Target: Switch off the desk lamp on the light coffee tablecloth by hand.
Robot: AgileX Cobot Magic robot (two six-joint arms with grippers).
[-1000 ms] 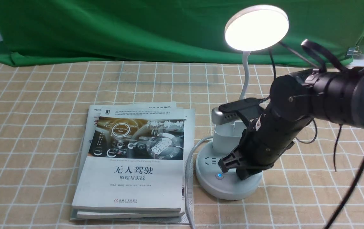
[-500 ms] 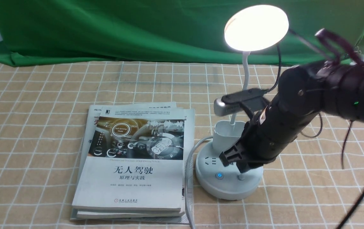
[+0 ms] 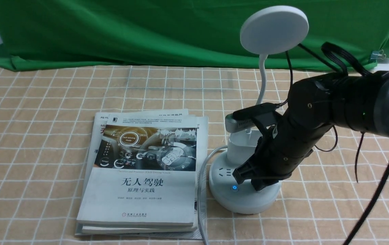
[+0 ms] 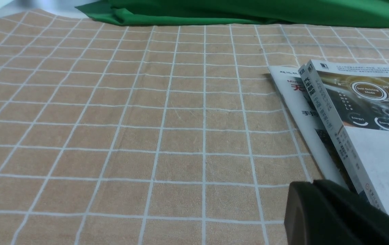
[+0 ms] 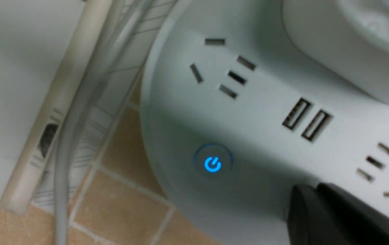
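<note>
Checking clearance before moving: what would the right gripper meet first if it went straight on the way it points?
The desk lamp's base, beside its lit blue button; the right gripper looks nearly on it.

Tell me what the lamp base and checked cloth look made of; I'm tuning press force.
Desk lamp base: likely moulded plastic, smooth matte white, with cleanly cut socket slots. Light coffee tablecloth: probably woven fabric, matte, showing creases and soft folds.
</note>
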